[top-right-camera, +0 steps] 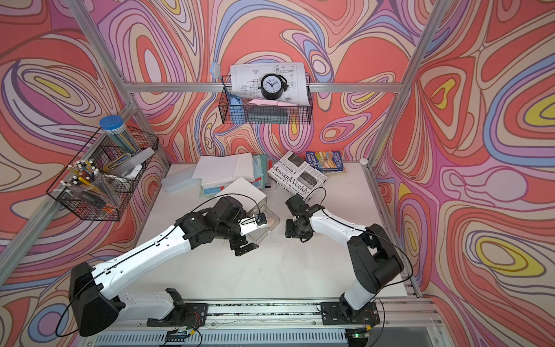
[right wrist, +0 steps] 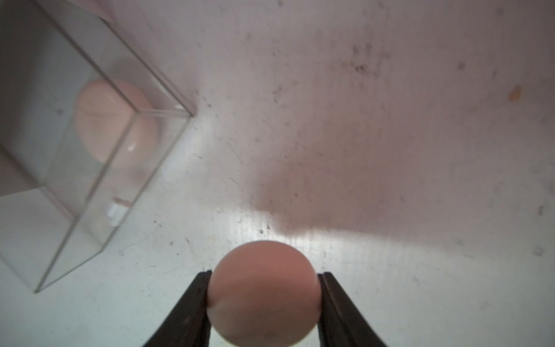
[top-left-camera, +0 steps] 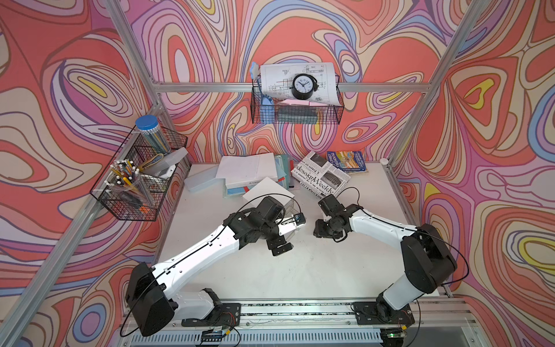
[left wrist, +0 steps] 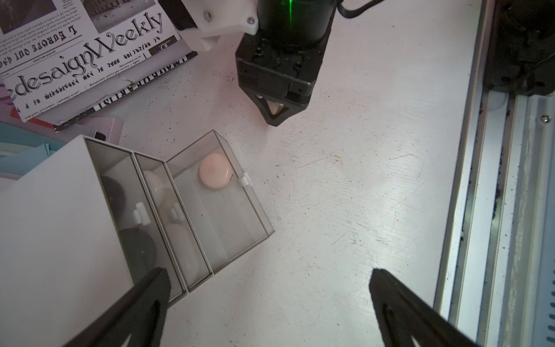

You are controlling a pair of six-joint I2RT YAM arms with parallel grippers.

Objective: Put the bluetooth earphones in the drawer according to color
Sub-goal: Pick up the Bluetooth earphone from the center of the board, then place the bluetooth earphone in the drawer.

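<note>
Snugly, pink case btwn right tool.

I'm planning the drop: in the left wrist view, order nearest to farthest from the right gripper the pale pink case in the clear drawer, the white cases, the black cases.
1. Pale pink rounded case, in the pulled-out clear drawer, nearest the right gripper.
2. White rounded cases, in the middle drawer.
3. Black rounded cases, in the far drawer.
</note>
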